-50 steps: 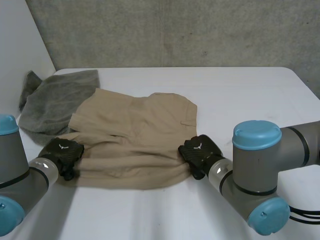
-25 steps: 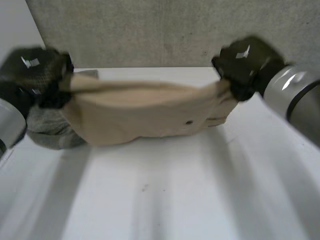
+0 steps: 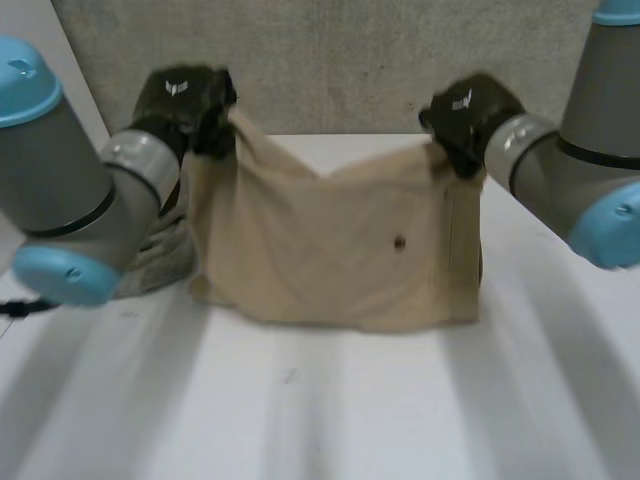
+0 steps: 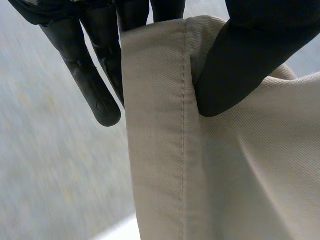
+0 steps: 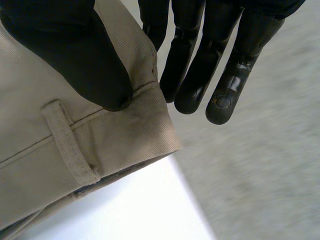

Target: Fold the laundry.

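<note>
Beige shorts (image 3: 330, 250): raised from flat on the counter (image 3: 350, 410), now hanging | left robot hand (image 3: 185, 100): pinches one top corner | right robot hand (image 3: 465, 115): pinches the other | likely straightening before folding

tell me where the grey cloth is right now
In the head view the grey cloth lies at the left, partly behind the left arm, beside the hanging beige garment.
</note>
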Controlling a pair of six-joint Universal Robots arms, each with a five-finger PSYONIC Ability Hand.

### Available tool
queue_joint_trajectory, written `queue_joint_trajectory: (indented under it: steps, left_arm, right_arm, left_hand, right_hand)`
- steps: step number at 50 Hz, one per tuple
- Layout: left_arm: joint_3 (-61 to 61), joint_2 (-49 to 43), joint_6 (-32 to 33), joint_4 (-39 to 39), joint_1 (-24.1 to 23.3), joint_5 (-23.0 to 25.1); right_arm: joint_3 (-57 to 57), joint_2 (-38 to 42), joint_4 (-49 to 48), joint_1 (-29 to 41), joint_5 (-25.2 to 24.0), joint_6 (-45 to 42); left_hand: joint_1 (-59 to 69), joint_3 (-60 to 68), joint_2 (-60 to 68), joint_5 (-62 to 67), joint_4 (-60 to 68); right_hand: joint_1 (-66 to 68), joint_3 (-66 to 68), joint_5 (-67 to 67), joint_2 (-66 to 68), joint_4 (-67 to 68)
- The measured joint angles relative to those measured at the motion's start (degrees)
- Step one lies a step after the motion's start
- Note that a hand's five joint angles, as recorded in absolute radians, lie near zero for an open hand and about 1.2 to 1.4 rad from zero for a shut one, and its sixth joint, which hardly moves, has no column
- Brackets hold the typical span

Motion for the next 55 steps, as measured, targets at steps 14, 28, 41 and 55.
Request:
queue_joint_trajectory:
  steps: [14, 28, 41, 55]
  left_arm:
    - [5.9, -0.7, -0.3, 39.5, -0.4, -3.1]
    - [-4.0, -0.2, -0.3, 32.3, -1.7, -4.7]
    - [-15.8, -5.1, -0.2, 7.5, -4.2, -4.6]
    - [-34.6, 13.6, -0.2, -3.6, -6.2, -5.8]
  right_arm:
    - [-10.3, 2.5, -41.2, 0.0, 3.0, 8.0]
    - [-6.1, 5.6, -30.5, -0.3, 0.5, 7.1]
    - [5.5, 12.2, -13.8, -1.9, -0.7, 0.6]
    - [28.7, -4.2, 1.6, -2.8, -0.8, -5.7]
  left_hand:
    - [0.0, 0.0, 0.0, 0.0, 0.0]
    - [0.0, 0.0, 0.0, 0.0, 0.0]
    - [0.0, 0.0, 0.0, 0.0, 0.0]
    - [0.0, 0.0, 0.0, 0.0, 0.0]
  right_hand:
    - [0.5, 0.0, 0.1, 0.6, 0.0]
    - [0.5, 0.4, 0.3, 0.6, 0.2]
    - [0.5, 0.4, 0.3, 0.6, 0.2]
    - [0.5, 0.4, 0.3, 0.7, 0.2]
